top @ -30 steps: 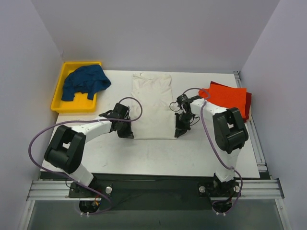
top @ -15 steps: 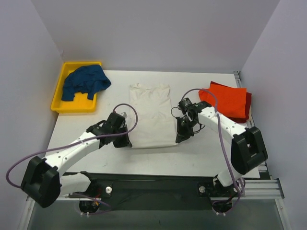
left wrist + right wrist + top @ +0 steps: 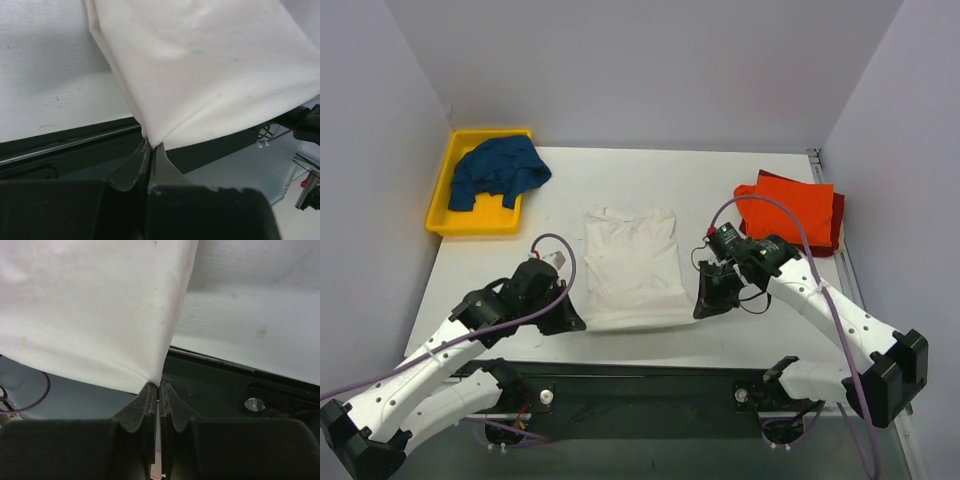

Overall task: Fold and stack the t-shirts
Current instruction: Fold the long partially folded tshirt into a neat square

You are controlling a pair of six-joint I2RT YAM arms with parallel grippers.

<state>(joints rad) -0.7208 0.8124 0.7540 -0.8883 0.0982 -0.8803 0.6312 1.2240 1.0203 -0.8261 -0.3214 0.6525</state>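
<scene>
The off-white t-shirt point(image 3: 632, 265) is stretched over the table's near middle, its hem lifted toward the front edge. My left gripper point(image 3: 575, 322) is shut on the shirt's near left corner point(image 3: 150, 137). My right gripper point(image 3: 700, 308) is shut on the near right corner point(image 3: 156, 380). The orange-red shirt point(image 3: 798, 205) lies folded at the right on a dark red one point(image 3: 837, 220). The dark blue shirt point(image 3: 498, 170) lies crumpled in the yellow bin point(image 3: 442, 205).
The table's front edge and dark frame point(image 3: 640, 375) lie just below both grippers. Purple cables loop from both arms. Walls close in the back and sides.
Both grippers have pulled the off-white shirt toward the table's near edge; the shirt has slid away from the back and its hem is now held up above the table.
</scene>
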